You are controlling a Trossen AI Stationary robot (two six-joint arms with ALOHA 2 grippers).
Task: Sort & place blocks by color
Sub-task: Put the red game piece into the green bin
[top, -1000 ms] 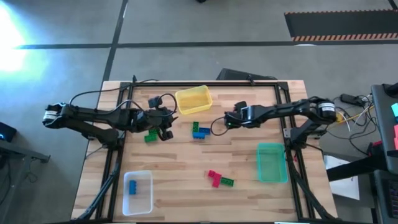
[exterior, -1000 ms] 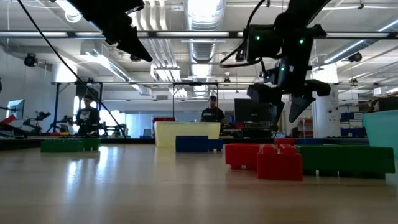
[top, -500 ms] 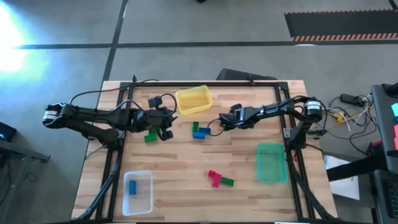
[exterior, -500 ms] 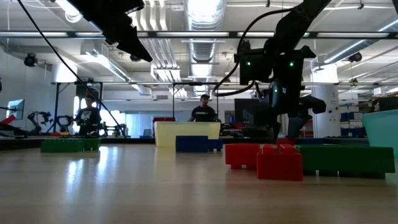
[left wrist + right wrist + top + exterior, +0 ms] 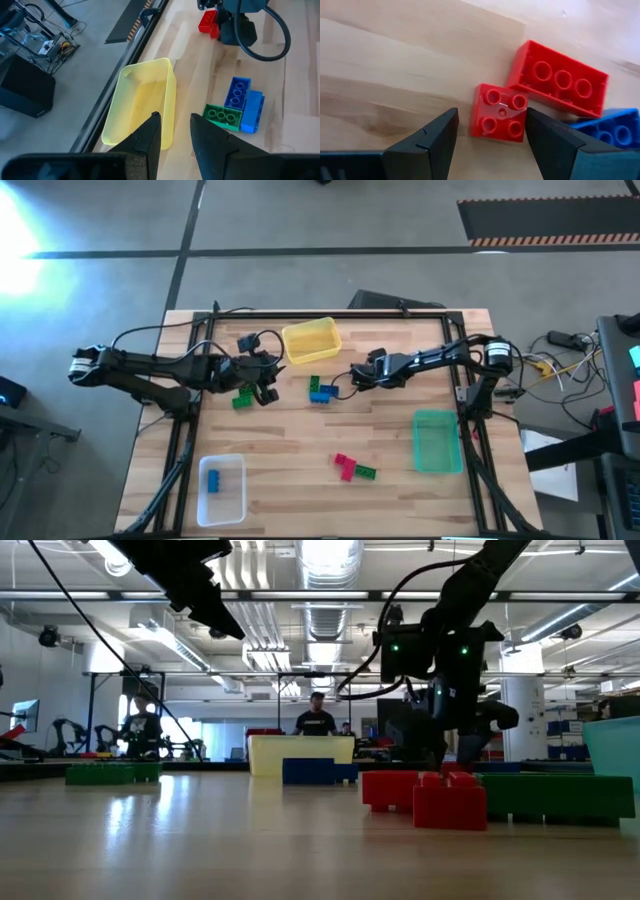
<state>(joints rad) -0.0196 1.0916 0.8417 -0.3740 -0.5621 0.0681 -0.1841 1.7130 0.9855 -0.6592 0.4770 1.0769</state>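
Since a second ago, right arm drawn in and lowered toward the middle of the wooden surface (image 5: 300,450); left arm unchanged.

Right gripper (image 5: 492,131): low over the surface, fingers spread, straddling a small square red block (image 5: 500,117) without touching it. A longer red block (image 5: 559,77) lies just beside that one, with a blue block (image 5: 607,131) at its far end.

Left gripper (image 5: 175,131): hovering beside the yellow bin (image 5: 311,340), fingers a little apart, nothing between them. Green block (image 5: 243,398) on the surface just by it.

Blue and green blocks (image 5: 320,390): touching, between the two grippers, near the yellow bin.

Red and green blocks (image 5: 351,468): small cluster on the near part of the surface, left of the translucent green bin (image 5: 437,441).

Clear bin (image 5: 222,488): near-left corner, holding one blue block (image 5: 213,479).

Person (image 5: 315,718): standing in the room beyond, seen from surface level.
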